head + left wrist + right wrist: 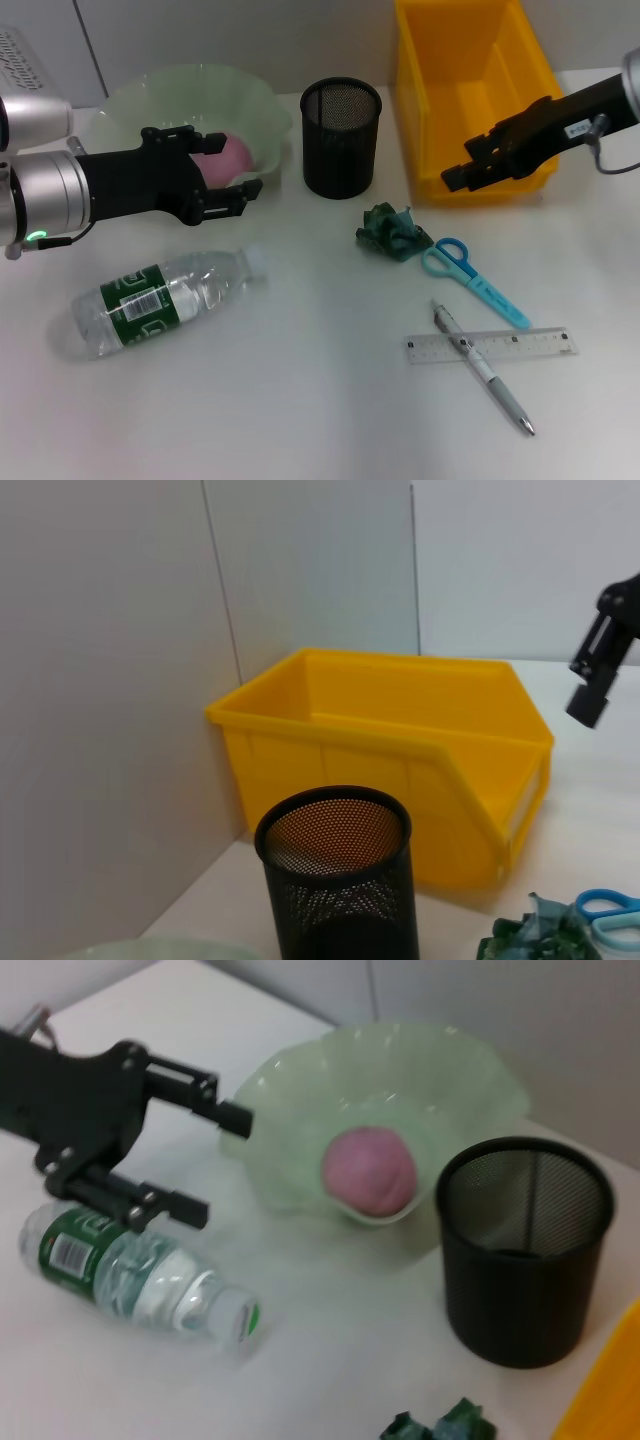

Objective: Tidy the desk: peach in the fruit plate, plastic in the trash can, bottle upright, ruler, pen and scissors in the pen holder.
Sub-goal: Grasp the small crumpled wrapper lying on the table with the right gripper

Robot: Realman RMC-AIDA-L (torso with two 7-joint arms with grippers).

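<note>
Head view — bottle (160,300) lying flat, cap toward pen holder (341,137) | left gripper (225,169) fingers spread | right gripper (458,165) fingers part open

- One peach (228,157), lying in the one pale green plate (130,100).
- One water bottle (160,298), on its side.
- One black mesh pen holder (341,137).
- One yellow bin (470,95).
- One crumpled green plastic wad (394,231).
- One pair of blue scissors (470,277).
- One ruler (520,344).
- One pen (484,368).
</note>
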